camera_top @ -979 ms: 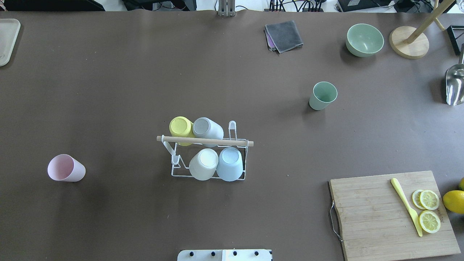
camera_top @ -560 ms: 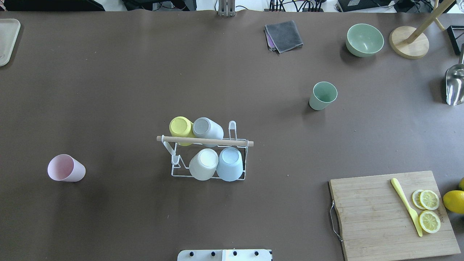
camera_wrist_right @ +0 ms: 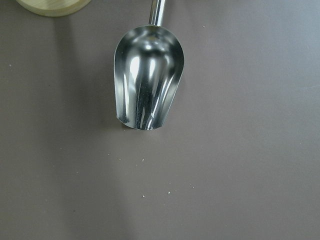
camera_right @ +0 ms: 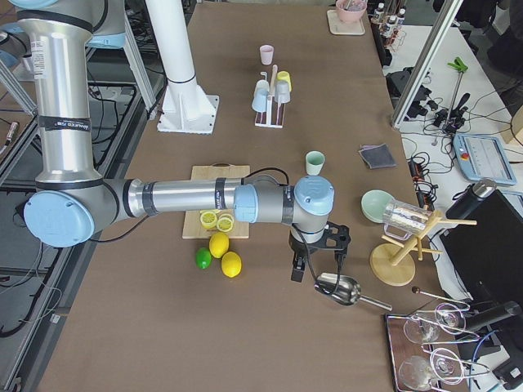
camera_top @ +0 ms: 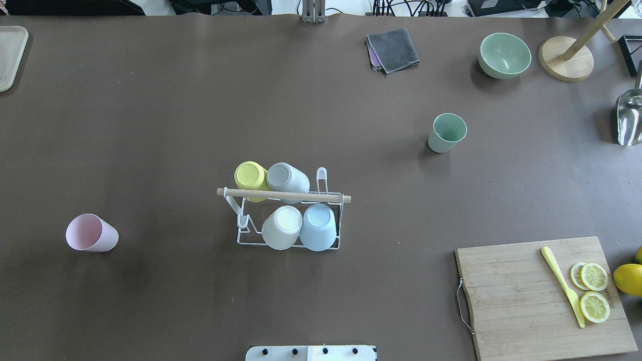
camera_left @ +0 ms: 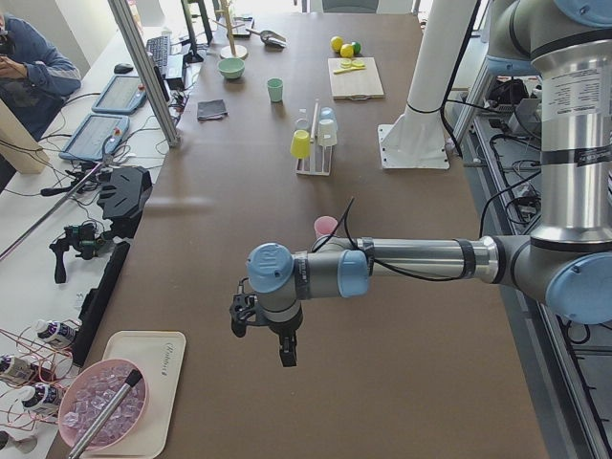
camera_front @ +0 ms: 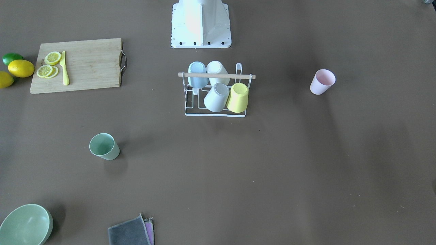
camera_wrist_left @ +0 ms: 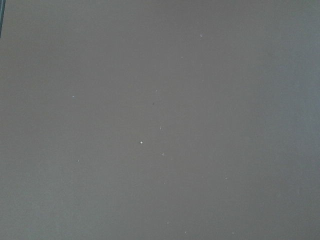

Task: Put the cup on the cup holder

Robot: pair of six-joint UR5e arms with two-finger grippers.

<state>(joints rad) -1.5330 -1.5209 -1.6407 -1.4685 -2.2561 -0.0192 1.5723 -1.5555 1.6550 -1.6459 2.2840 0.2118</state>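
Observation:
The cup holder (camera_top: 283,195), a white wire rack with a wooden rod on top, stands mid-table and carries several upturned cups: yellow, grey, white and light blue. It also shows in the front view (camera_front: 216,75). A pink cup (camera_top: 91,232) stands upright to its left. A green cup (camera_top: 446,132) stands upright at the far right. My left gripper (camera_left: 263,339) hovers over bare table beyond the pink cup (camera_left: 326,227); I cannot tell if it is open. My right gripper (camera_right: 317,269) hovers by a metal scoop (camera_wrist_right: 147,77); I cannot tell its state.
A cutting board (camera_top: 521,301) with lemon slices and a yellow knife lies front right, with lemons beside it. A green bowl (camera_top: 504,55), a grey cloth (camera_top: 393,49) and a wooden stand (camera_top: 566,59) sit at the back. A tray (camera_top: 9,55) lies back left.

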